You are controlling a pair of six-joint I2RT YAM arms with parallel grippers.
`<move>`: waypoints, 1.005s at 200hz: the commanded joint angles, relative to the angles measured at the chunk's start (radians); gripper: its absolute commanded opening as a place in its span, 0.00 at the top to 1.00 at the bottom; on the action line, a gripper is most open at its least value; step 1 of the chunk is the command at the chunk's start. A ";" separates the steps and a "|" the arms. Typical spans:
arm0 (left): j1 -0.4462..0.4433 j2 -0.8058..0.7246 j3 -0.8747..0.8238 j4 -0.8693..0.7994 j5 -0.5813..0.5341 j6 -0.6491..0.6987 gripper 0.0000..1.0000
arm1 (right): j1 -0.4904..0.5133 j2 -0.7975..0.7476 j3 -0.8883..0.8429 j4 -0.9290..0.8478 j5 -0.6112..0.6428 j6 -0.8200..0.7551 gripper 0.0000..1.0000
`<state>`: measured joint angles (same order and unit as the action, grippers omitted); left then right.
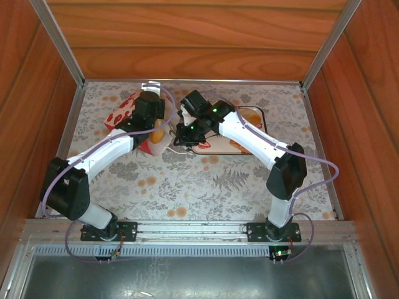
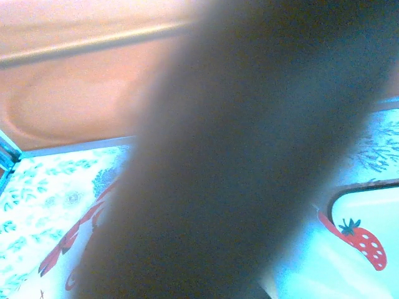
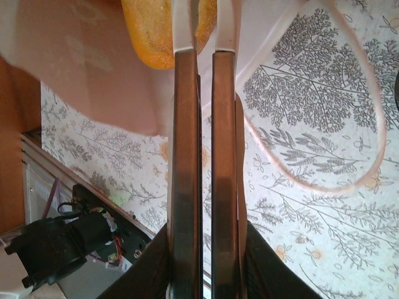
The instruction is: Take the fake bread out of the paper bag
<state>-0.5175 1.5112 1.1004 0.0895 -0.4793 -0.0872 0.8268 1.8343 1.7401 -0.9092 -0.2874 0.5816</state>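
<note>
The paper bag (image 1: 121, 115), white with red hearts, lies tipped at the back left of the table. One orange glossy piece of fake bread (image 1: 157, 134) shows at its mouth. My left gripper (image 1: 151, 121) sits on top of the bag; a dark blur covers its wrist view, so what it holds is hidden. My right gripper (image 1: 179, 134) meets the bag's mouth from the right. In the right wrist view the right gripper (image 3: 204, 37) is closed on the bread, with the bread (image 3: 146, 31) between the fingertips. The cord handle (image 3: 374, 124) loops to the right.
A white tray (image 1: 265, 115) printed with red strawberries lies right of the bag, under my right forearm; its corner (image 2: 374, 205) also shows in the left wrist view. Wooden walls close in the back and both sides. The floral tablecloth (image 1: 206, 187) spreads towards the near edge.
</note>
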 commanded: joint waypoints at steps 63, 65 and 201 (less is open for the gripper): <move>0.010 0.065 0.081 -0.006 -0.089 -0.013 1.00 | 0.018 -0.165 -0.077 -0.049 0.080 -0.008 1.00; 0.009 0.065 0.082 -0.007 -0.090 -0.013 1.00 | 0.018 -0.165 -0.081 -0.049 0.083 -0.008 1.00; 0.040 0.177 0.188 -0.007 -0.094 0.027 1.00 | 0.016 -0.464 -0.221 -0.108 0.221 0.067 1.00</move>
<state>-0.4862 1.6695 1.2636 0.0856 -0.5571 -0.0776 0.8383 1.4422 1.5120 -1.0000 -0.1360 0.6296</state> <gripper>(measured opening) 0.063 0.254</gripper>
